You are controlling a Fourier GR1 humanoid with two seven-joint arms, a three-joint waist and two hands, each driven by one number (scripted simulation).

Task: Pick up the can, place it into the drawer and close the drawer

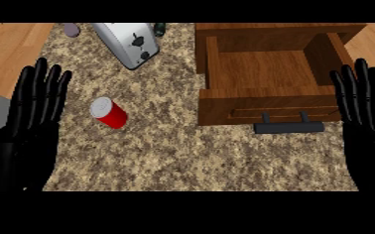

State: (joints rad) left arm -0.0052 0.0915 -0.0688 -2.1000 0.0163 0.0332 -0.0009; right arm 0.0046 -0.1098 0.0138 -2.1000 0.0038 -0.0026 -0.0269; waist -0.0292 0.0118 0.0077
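A red can (109, 112) with a pale top stands upright on the speckled counter (183, 153), left of centre. To its right stands a wooden drawer (267, 62), pulled open and empty, with a dark handle (289, 127) on its front. My left hand (33, 114) is at the left edge, open with fingers up, a short way left of the can and not touching it. At the right edge my right hand (359, 114) is likewise open with fingers up, beside the drawer's right front corner.
A silver toaster (130, 42) lies at the back of the counter, above the can. A small grey object (70, 29) and a dark one (159, 28) sit near it at the far edge. Wooden floor (22, 39) shows beyond the counter's left side.
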